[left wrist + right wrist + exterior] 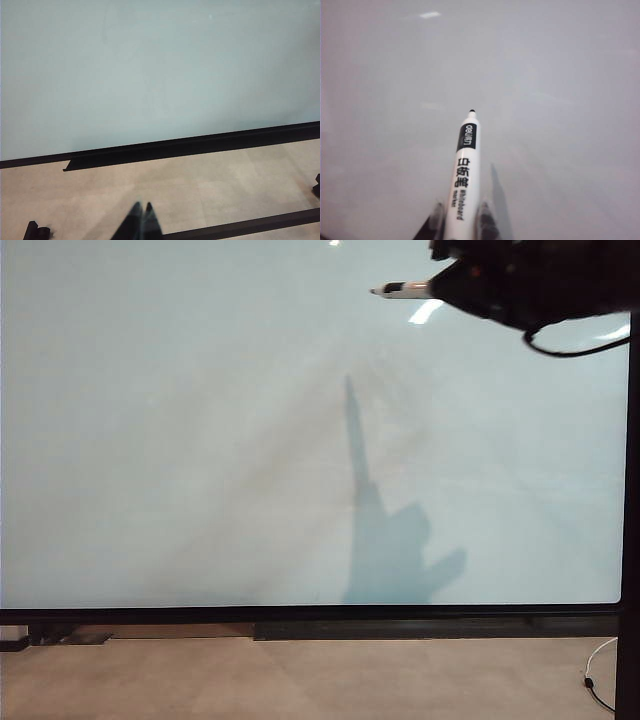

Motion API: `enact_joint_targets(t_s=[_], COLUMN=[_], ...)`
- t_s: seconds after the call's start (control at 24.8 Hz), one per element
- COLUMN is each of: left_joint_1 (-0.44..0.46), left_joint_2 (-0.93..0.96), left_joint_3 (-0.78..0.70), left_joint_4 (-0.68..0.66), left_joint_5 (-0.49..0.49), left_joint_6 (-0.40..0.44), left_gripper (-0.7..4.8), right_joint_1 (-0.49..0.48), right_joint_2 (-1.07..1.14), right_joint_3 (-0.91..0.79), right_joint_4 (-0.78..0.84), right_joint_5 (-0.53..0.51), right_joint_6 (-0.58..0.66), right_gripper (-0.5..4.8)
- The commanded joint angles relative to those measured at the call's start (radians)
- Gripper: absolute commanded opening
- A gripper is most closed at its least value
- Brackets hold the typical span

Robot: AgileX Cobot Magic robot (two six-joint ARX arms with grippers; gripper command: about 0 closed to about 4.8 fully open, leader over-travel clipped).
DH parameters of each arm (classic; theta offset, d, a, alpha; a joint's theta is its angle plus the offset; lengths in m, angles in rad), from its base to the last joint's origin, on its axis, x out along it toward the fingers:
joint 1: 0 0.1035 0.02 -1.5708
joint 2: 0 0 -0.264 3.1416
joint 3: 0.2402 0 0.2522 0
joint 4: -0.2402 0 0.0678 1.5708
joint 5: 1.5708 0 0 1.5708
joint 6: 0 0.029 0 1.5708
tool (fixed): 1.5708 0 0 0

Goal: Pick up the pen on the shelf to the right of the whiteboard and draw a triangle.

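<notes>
The whiteboard (pixel 250 440) fills most of the exterior view, glossy white with a thin black frame, and no drawn line shows on it. My right gripper (pixel 440 288) reaches in from the upper right, shut on the pen (pixel 402 289), whose dark tip points left, out in front of the board. In the right wrist view the pen (pixel 464 175) sticks out from between the two fingers of the right gripper (pixel 461 220), tip toward the whiteboard (pixel 545 100). My left gripper (pixel 141 207) hangs shut and empty over the beige floor, short of the whiteboard (pixel 150 65).
A black ledge (pixel 430 628) runs under the board's lower edge. The gripper and pen cast a dark shadow (pixel 385 530) on the board. A white cable (pixel 598 672) lies on the floor at lower right. A black upright (pixel 630 490) borders the board's right side.
</notes>
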Motion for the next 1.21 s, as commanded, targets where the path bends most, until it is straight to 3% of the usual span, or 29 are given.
enact_joint_targets(t_s=[0.04,0.12,0.4,0.6,1.09,1.21], left_joint_1=[0.000,0.000,0.000,0.000,0.000,0.000], left_joint_2=[0.000,0.000,0.000,0.000,0.000,0.000], left_joint_3=[0.003,0.003,0.003,0.003,0.003,0.003], left_joint_4=[-0.003,-0.003,-0.003,-0.003,-0.003,-0.003], left_joint_5=[0.004,0.003,0.003,0.003,0.003,0.003], left_joint_6=[0.001,0.001,0.001,0.001,0.001,0.001], left_gripper=[-0.05,-0.05,-0.05,-0.05,-0.05,-0.05], right_joint_1=[0.002,0.001,0.000,-0.008,-0.016,-0.017], right_joint_2=[0.044,0.072,0.140,0.246,0.349,0.348], right_joint_3=[0.047,0.071,0.076,0.097,0.217,0.227], right_joint_4=[0.074,0.061,0.072,0.187,0.192,0.192], right_joint_5=[-0.158,-0.208,-0.179,-0.146,-0.158,-0.103], right_joint_6=[0.012,0.008,-0.147,-0.152,-0.221,-0.228], right_gripper=[-0.06,-0.06,-0.06,-0.06,-0.06,-0.06])
